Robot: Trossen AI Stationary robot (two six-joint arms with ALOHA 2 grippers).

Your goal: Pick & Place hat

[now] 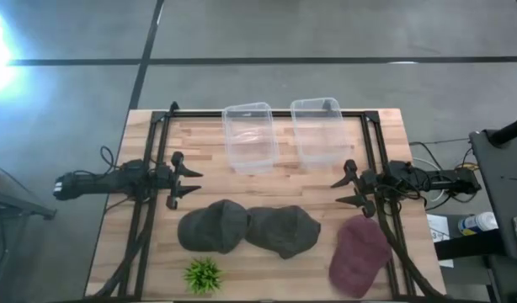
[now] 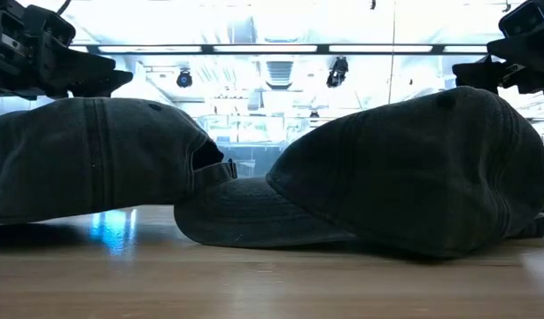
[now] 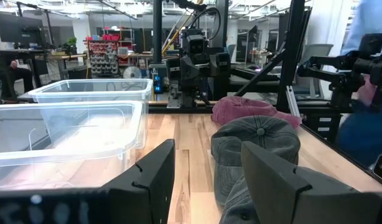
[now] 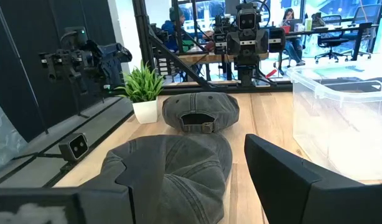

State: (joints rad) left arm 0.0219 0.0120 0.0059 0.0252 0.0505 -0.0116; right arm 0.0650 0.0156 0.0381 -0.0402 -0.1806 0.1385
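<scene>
Three caps lie crown up along the table's near side: a dark grey cap [image 1: 212, 225], a second dark grey cap [image 1: 282, 230] to its right with its brim toward the first, and a maroon cap [image 1: 359, 255] near the right edge. My left gripper [image 1: 187, 183] hovers open, above and beyond the left grey cap [image 3: 256, 140]. My right gripper [image 1: 347, 189] hovers open, above and beyond the maroon cap, looking past the nearer grey cap [image 4: 172, 162]. In the low view both grey caps [image 2: 86, 155] [image 2: 414, 173] rest on their rims.
Two clear plastic bins [image 1: 249, 135] [image 1: 317, 130] stand side by side at the far middle of the table. A small green potted plant [image 1: 203, 274] sits at the near edge, left of centre. Bare wood shows between the bins and the caps.
</scene>
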